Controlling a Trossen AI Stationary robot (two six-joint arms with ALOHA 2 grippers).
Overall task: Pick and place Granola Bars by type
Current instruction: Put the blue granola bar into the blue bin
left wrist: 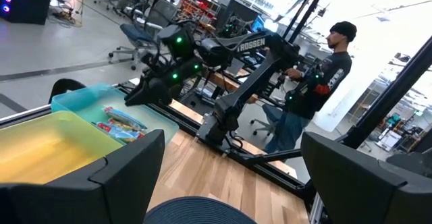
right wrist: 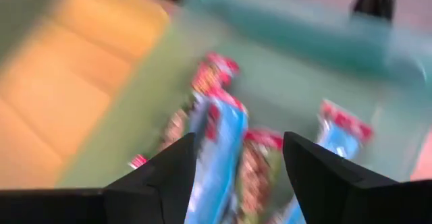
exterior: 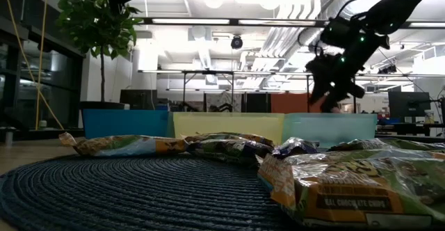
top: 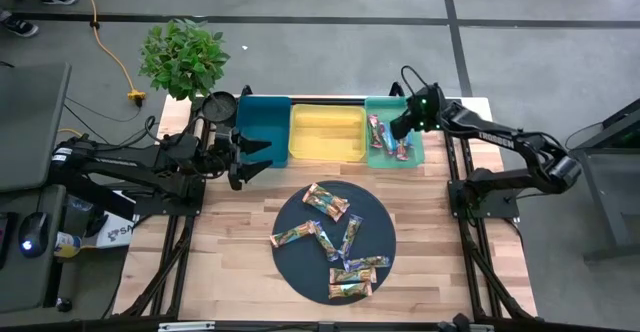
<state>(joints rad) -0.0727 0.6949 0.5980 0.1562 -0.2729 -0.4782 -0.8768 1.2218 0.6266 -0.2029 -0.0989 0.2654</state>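
- Granola bars [top: 335, 242] lie scattered on a dark round mat [top: 290, 272] at the middle of the wooden table [top: 420, 202]; several overlap, so an exact count there is hard to make.
- More bars [top: 385, 137] lie in the green bin [top: 412, 159], the rightmost of three bins along the far edge; the right arm covers part of them from above.
- The yellow bin [top: 325, 134] sits in the middle and the teal bin [top: 262, 122] on the left, the three touching side by side.
- The right gripper [top: 403, 124] hangs over the green bin. In the right wrist view its fingers [right wrist: 169, 177] stand spread with nothing between them, and the red-and-blue wrappers [right wrist: 219, 116] below are too blurred to read.
- In the low view the right gripper [exterior: 334, 85] shows as a dark shape above the bin wall; its fingertips cannot be made out there.
- The left gripper [top: 250, 159] hovers over the table just in front of the teal bin, fingers apart and empty; the left wrist view shows both fingers [left wrist: 121, 177] wide of each other.
- In the low view the near bars [exterior: 334, 182] fill the right foreground and the bins' front walls hide their contents.
- A potted plant [top: 182, 57] stands off the table's far left corner.
- A person [left wrist: 317, 89] in dark clothes stands beyond the table, partly hidden by the right arm.
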